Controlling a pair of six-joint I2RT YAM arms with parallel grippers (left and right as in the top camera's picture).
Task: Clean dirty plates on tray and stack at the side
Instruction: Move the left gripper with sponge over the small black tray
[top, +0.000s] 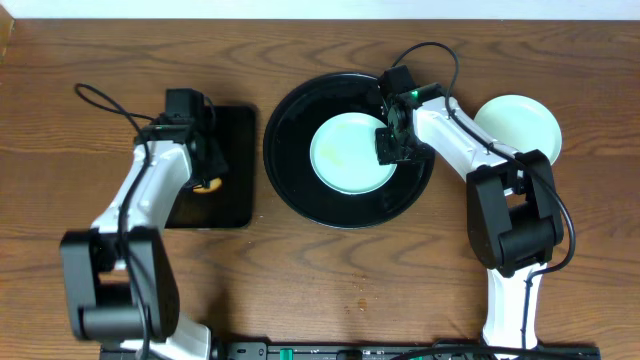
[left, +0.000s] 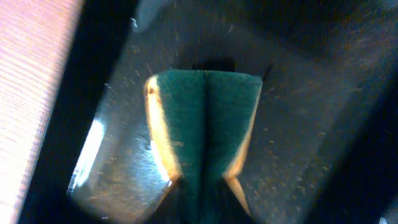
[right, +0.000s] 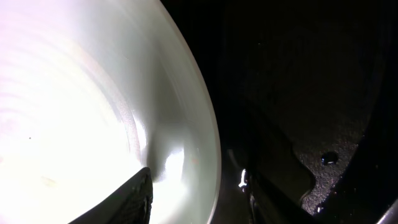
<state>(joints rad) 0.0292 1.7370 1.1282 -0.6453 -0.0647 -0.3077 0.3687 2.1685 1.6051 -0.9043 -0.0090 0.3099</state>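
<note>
The plate (top: 345, 155) lies flat inside the round tray (top: 290, 150), pale mint against the glossy black and set a little right of the tray's centre, so that a wider crescent of bare black shows on its left. A yellowish smudge on the left part of its face shows in the overhead view. The right gripper (top: 395, 143) is at the plate's right edge, the arm reaching in from the right side of the table (top: 100, 60). In the right wrist view the jaws stand partly open and straddle the rim. One of the fingers (right: 134, 199) is over the plate's pale inner slope, and the other is outside the rim above the tray floor. There is a gap to the rim on either side, so nothing is clamped. The tray floor there is dark and shiny, with a small bead of liquid on it. Well to the right, clear of the round tray, a second plate (top: 520, 125) sits on the bare wood just beyond the right arm's elbow. Whether it is one plate or more I cannot tell. On the other side of the round tray, close to it but not touching, lies the rectangular tray (top: 235, 165), also black. The left gripper (top: 203, 165) hangs over it. In the left wrist view the sponge (left: 205, 124), green on its face and yellow at its sides, is creased lengthwise. Its near end narrows between the fingers, which are drawn in and pinching it above the flecked tray surface.
</note>
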